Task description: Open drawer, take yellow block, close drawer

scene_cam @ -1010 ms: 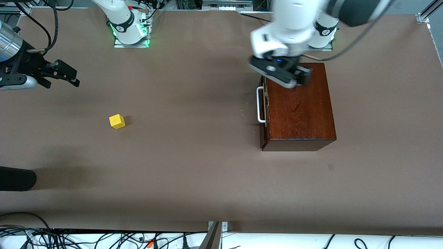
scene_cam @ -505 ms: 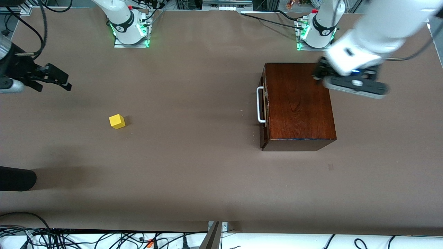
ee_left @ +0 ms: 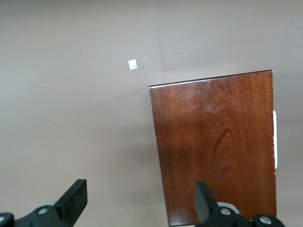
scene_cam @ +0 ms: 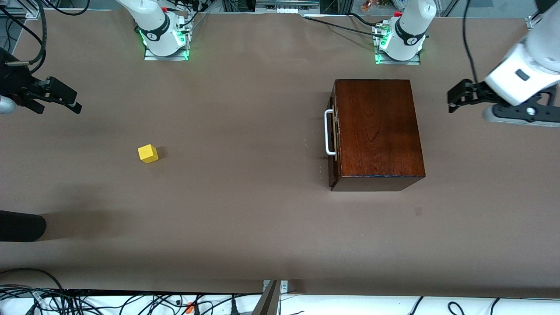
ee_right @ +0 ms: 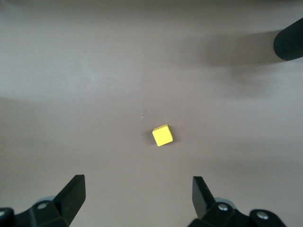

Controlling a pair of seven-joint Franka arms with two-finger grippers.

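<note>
The drawer (scene_cam: 333, 135) is sitting pushed into its dark wooden box (scene_cam: 376, 131), the white handle (scene_cam: 328, 132) facing the right arm's end of the bench (scene_cam: 245, 210). The yellow block (scene_cam: 148, 153) is lying out on the open bench, well apart from the box, toward the right arm's end and a little nearer the front camera than the handle.

The left gripper (scene_cam: 455, 97) is hanging over bare bench beside the box, at the left arm's end; its fingers (ee_left: 75, 201) are standing wide apart and holding nothing. The right gripper (scene_cam: 65, 97) is hanging over the bench at its own end, fingers (ee_right: 73, 194) equally spread and empty, the block showing between them in its wrist view.

Judging by this layout, both arms are pulling clear — the task looks essentially finished. To finish well, keep both grippers high and away from the handle and block, so nothing gets nudged.
</note>
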